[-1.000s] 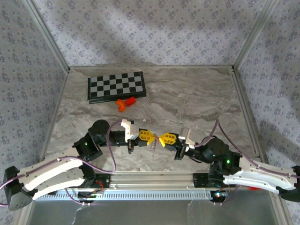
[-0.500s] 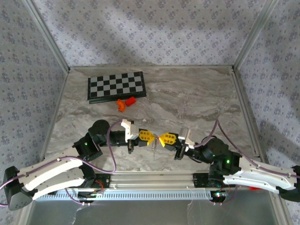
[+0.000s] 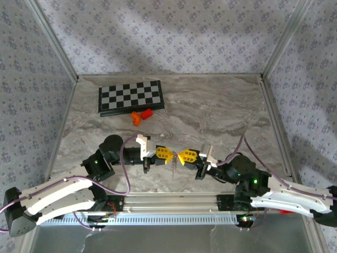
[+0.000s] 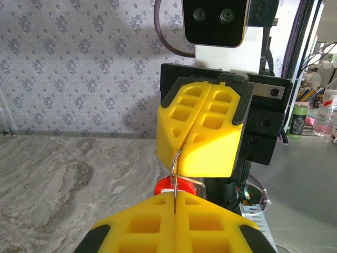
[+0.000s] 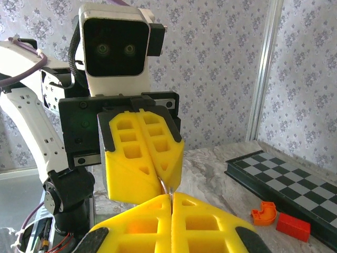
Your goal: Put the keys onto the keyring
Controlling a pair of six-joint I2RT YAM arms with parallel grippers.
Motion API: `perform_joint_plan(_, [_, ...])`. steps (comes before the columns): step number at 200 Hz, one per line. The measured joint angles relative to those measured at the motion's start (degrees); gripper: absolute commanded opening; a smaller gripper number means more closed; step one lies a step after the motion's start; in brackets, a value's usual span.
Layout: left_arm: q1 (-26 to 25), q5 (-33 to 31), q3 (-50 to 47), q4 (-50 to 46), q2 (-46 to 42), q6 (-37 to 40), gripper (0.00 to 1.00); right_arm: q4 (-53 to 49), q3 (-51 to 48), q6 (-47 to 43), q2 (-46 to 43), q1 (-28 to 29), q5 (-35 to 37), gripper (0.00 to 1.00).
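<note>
Right gripper (image 3: 180,156) pinches the keyring (image 4: 164,186) wire; left gripper (image 3: 170,154), also clamped, meets it tip to tip. Any key gripped is indiscernible. Advance slowly, keeping the wire aligned.

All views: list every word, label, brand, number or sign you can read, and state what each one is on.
No text in these views can be read.
Chessboard: plain dark and light squares, no legible letters or numbers on its border.
Bottles beyond the table edge in the left wrist view: they carry labels, but these are too small and blurred to read.
Orange blocks: no markings visible.
</note>
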Motion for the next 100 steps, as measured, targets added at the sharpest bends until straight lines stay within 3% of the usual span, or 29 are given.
perform_joint_plan(100, [0.0,0.0,0.0,-1.0,0.0,0.0,0.0,-0.1,0.0,0.0,-0.2,0.1,0.0,0.0])
